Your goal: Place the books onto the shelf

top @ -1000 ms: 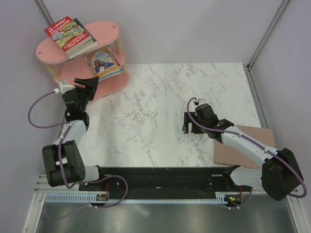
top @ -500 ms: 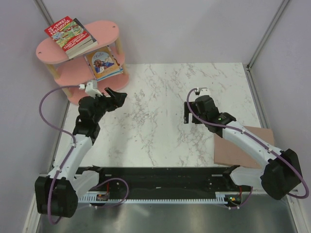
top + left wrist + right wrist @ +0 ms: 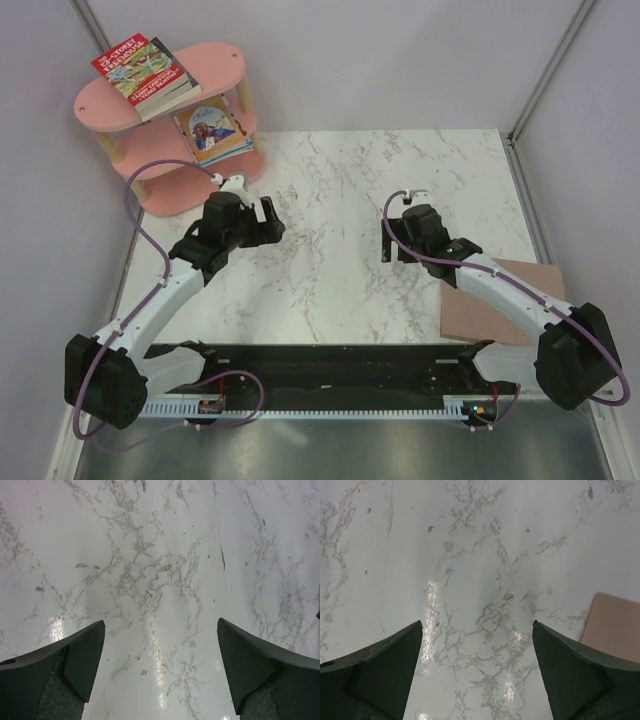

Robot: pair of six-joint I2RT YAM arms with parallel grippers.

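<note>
Shelf (image 3: pixel 165 95): pink, upper left of the top view, tucked into the wall corner; the upper boards partly hide its lowest tier.
Books: a red cartoon cover (image 3: pixel 140 72) lies on the top tier, its lettering too small to read. A stack (image 3: pixel 212 130) sits on the middle tier, cut off by the board above.
Left gripper (image 3: pixel 268 220): jaws wide, empty, near the shelf's foot.
Table (image 3: pixel 340 190): bare marble between the grippers.
Right gripper (image 3: pixel 398 250): spread, grasping nothing.
Brown board (image 3: pixel 505 300): right edge, partly under the right arm.
</note>
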